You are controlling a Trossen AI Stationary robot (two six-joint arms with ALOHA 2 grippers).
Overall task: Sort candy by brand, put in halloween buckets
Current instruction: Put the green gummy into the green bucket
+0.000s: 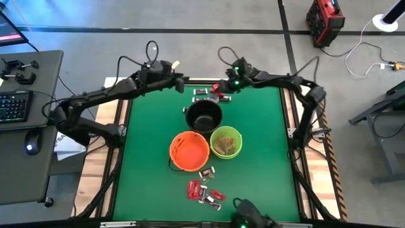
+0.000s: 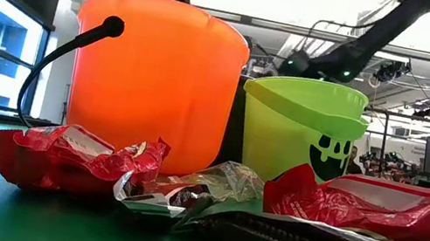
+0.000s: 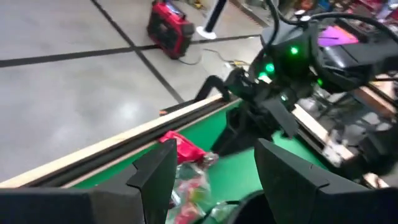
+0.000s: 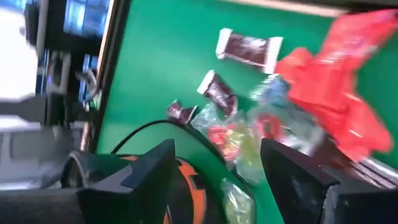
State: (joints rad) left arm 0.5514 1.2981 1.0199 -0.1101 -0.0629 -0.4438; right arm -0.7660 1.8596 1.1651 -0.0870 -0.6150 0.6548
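The bench (image 1: 145, 145) has a flat green top framed in pale wood, standing on a grey concrete floor crossed by dark lines. A desk with a keyboard (image 1: 14, 104) and mouse sits off the left edge; a red machine (image 1: 324, 22) stands on the floor beyond the far right corner. From table height the room behind is bright, with windows and ceiling lights.

Three smooth round plastic pails cluster mid-bench: the black bucket (image 1: 203, 115) farthest back, the orange bucket (image 1: 188, 151) and lime green bucket (image 1: 226, 141) side by side nearer the front, the green one holding pale wrapped sweets and printed with a black ghost face (image 2: 329, 155). Crinkled red wrappers (image 1: 201, 189) and silver-ended dark bars lie loose near the front edge. More candy (image 1: 209, 95), dark brown bars, a red wrapper and clear greenish packets, lies by the far edge behind the black bucket.

The left gripper (image 1: 181, 78) hovers over the far edge, fingers spread and empty. The right gripper (image 1: 218, 87) hovers just beside it above that far candy, fingers likewise parted with nothing between them.
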